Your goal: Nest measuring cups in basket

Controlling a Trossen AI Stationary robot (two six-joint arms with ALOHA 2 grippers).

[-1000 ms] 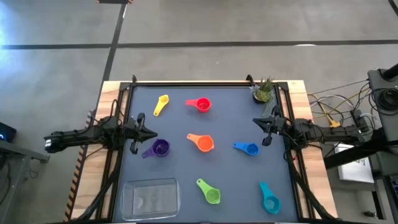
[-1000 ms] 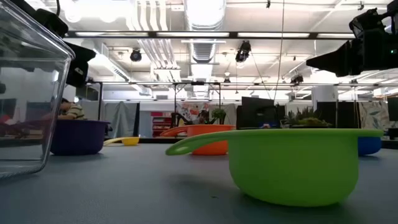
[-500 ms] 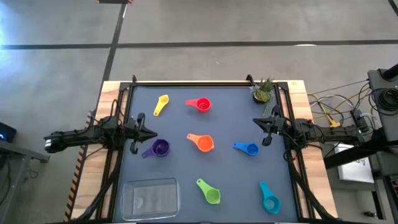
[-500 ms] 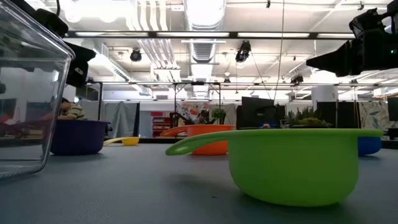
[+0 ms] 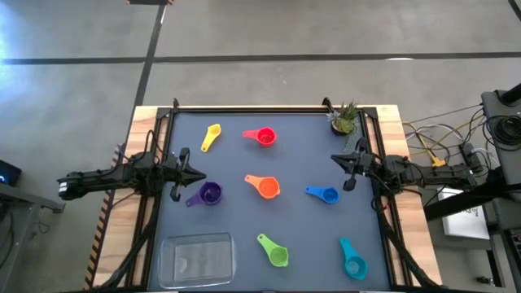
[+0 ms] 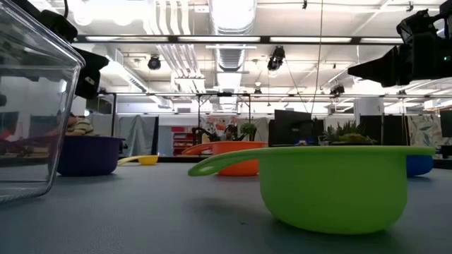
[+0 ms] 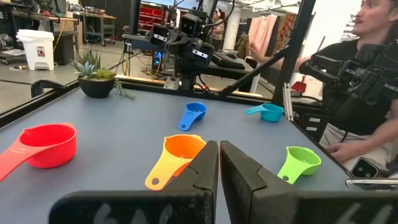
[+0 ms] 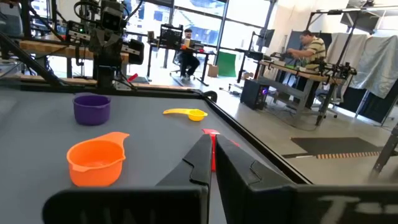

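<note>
Seven measuring cups lie apart on the grey mat: yellow (image 5: 212,135), red (image 5: 262,136), purple (image 5: 207,194), orange (image 5: 264,186), blue (image 5: 324,194), green (image 5: 275,251) and teal (image 5: 352,260). The clear basket (image 5: 196,260) sits at the near left corner, with no cup in it. My left gripper (image 5: 200,178) is shut and hovers at the left edge, just beyond the purple cup. My right gripper (image 5: 335,159) is shut and hovers at the right edge, beyond the blue cup. Neither touches anything.
A small potted plant (image 5: 343,120) stands in the far right corner. Black rails run along the mat's left, right and far edges. A person sits beyond the table's near side in the left wrist view (image 7: 367,74). Open mat lies between the cups.
</note>
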